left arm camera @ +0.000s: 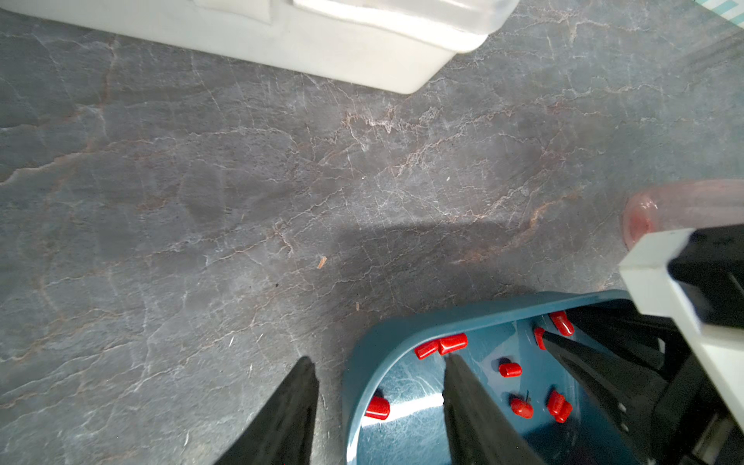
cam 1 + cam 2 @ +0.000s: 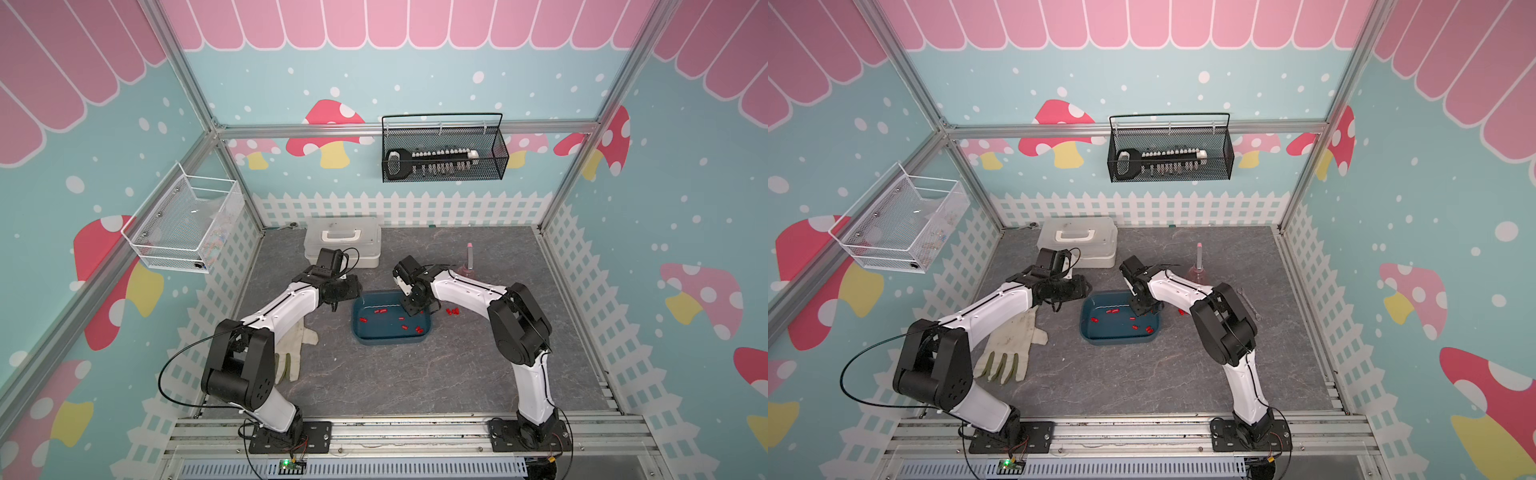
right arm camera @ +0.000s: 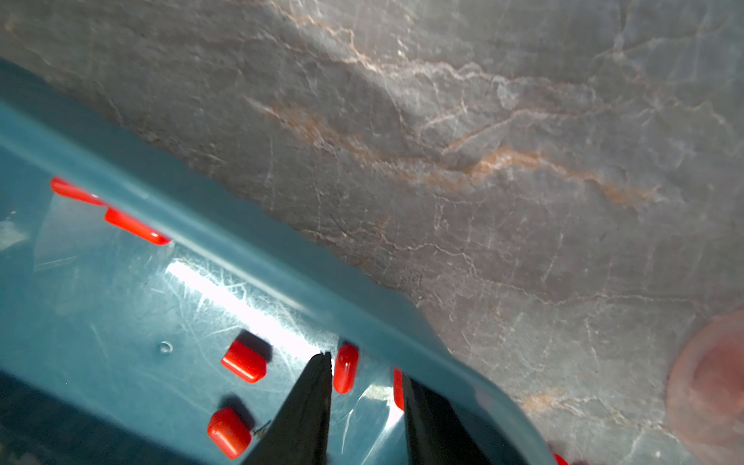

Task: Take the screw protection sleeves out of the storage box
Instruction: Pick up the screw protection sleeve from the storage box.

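Note:
The dark teal storage box (image 2: 388, 340) sits mid-table with several red screw protection sleeves (image 2: 380, 311) scattered on its floor. A few more sleeves (image 2: 453, 311) lie on the table just right of the box. My right gripper (image 3: 364, 366) reaches down into the box's far right corner, open. One sleeve (image 3: 345, 368) lies loose between its fingers and another (image 3: 397, 388) rests against the other finger by the wall. My left gripper (image 1: 378, 358) is open at the box's left end, straddling the rim (image 1: 402, 326) with nothing held.
A white lidded case (image 2: 343, 241) stands behind the left arm. A pale work glove (image 2: 293, 349) lies to the left of the box. A pink funnel-like piece (image 2: 468, 262) stands behind the right arm. Wire baskets (image 2: 442, 149) hang on the walls.

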